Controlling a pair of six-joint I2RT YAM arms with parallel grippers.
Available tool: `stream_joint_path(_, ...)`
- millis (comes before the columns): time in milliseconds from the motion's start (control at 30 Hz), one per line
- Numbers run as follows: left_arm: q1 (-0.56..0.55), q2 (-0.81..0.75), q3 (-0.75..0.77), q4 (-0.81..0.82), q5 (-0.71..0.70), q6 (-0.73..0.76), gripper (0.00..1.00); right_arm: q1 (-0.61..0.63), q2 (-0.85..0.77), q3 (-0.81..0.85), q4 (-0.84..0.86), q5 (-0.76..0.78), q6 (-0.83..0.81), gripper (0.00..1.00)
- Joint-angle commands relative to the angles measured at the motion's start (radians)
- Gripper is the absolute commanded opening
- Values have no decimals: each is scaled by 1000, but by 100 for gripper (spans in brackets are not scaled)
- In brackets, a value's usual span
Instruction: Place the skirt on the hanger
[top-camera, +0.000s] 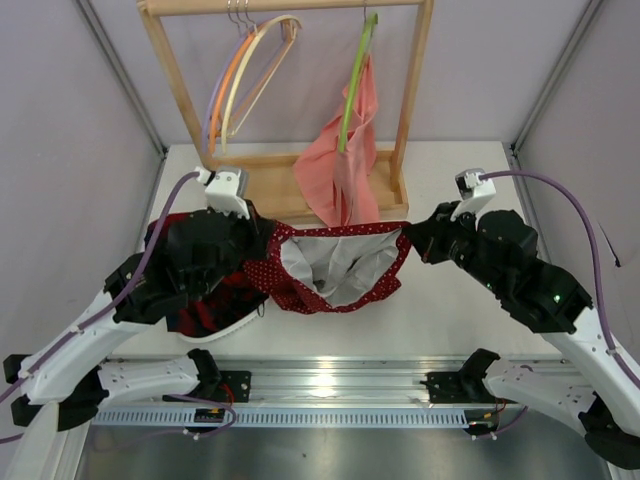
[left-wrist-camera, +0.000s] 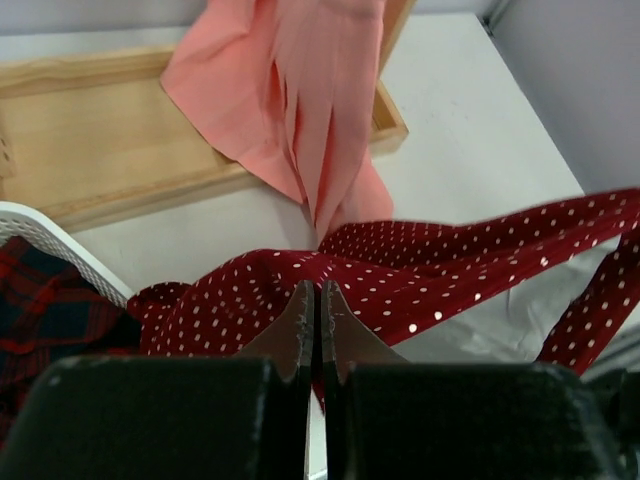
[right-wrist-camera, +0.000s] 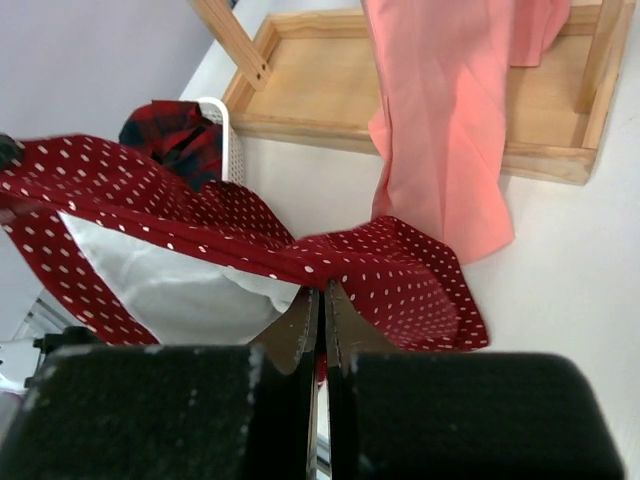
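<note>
The dark-red polka-dot skirt (top-camera: 335, 265) hangs stretched between my two grippers high above the table, its waist held wide so the pale lining shows. My left gripper (top-camera: 263, 236) is shut on the waistband's left end (left-wrist-camera: 318, 292), with dotted cloth pinched at the fingertips. My right gripper (top-camera: 412, 240) is shut on the right end (right-wrist-camera: 322, 290). The skirt (left-wrist-camera: 450, 265) runs off to the right in the left wrist view, and the skirt (right-wrist-camera: 150, 200) runs left in the right wrist view. The cream hanger (top-camera: 283, 20) hangs by its hook from the rack's top bar, behind and left of the skirt.
A wooden rack (top-camera: 180, 85) with a tray base (top-camera: 265, 185) stands at the back. Orange and lilac hangers (top-camera: 225, 85) hang beside the cream one. A lime-green hanger (top-camera: 352, 90) carries a salmon-pink cloth (top-camera: 345, 170). A white basket (top-camera: 222, 330) with a red-black plaid garment (top-camera: 205, 310) lies under my left arm.
</note>
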Motion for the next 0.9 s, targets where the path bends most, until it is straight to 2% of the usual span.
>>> stream_joint_path(0,14,-66,-28,6,72,67,0,-12,-49,-12,59,93,16,0)
stream_joint_path(233,55,-113,-38,-6,191,115,0,-12,-49,-8,53,73,26,0)
stream_joint_path(300,75,-124,-40,-9,263,144,0,-14,-49,-9,26,108,39,0)
stream_joint_path(367,86,-139,-41,-14,299,155,0,-15,-46,2,-34,211,74,0)
stream_joint_path(467,89,-126,-17,-55,284,136,0,-28,-41,8,-103,301,114,0)
stream_joint_path(567,90,-95,-12,-77,214,96,0,-41,-57,-7,-108,296,126,0)
stream_joint_path(667,90,-57,-12,-94,143,46,0,-48,-80,-34,-58,253,117,0)
stream_joint_path(800,90,29,40,-153,5,-145,0,-49,-109,-113,91,-21,-24,0)
stream_joint_path(867,90,40,37,-141,-41,-228,0,-49,-124,-190,186,-224,-47,0)
